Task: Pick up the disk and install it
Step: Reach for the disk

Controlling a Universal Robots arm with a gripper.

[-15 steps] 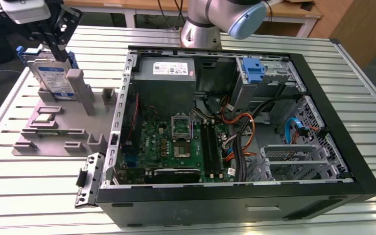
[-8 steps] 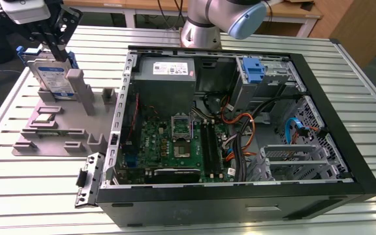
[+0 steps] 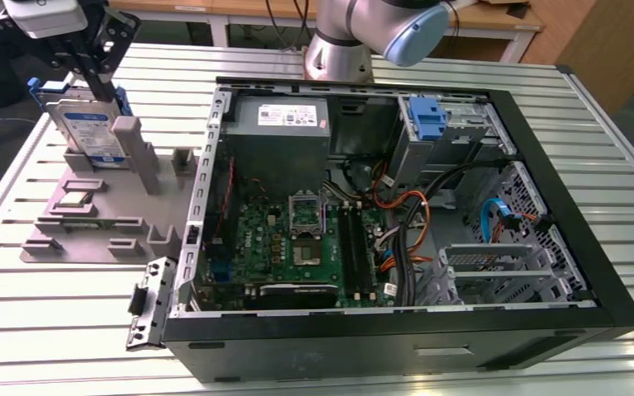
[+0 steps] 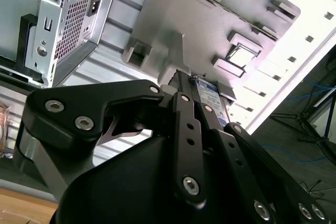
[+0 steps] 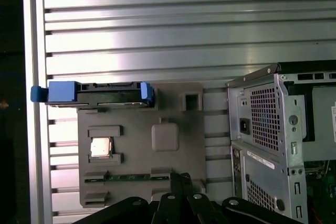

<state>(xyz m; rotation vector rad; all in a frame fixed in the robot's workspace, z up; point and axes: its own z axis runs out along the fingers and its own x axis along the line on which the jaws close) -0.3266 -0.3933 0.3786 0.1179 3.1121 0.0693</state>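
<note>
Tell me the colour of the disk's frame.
The frame is blue; the first wrist view shows it best.

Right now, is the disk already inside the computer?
No, the disk stands upright in the grey holder on the table, outside the open computer case.

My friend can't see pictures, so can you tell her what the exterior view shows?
A robot arm's end effector hangs at the top edge of the disk, which stands upright in a grey holder on a slatted metal table. To the exterior view's right lies an open computer case.
</note>
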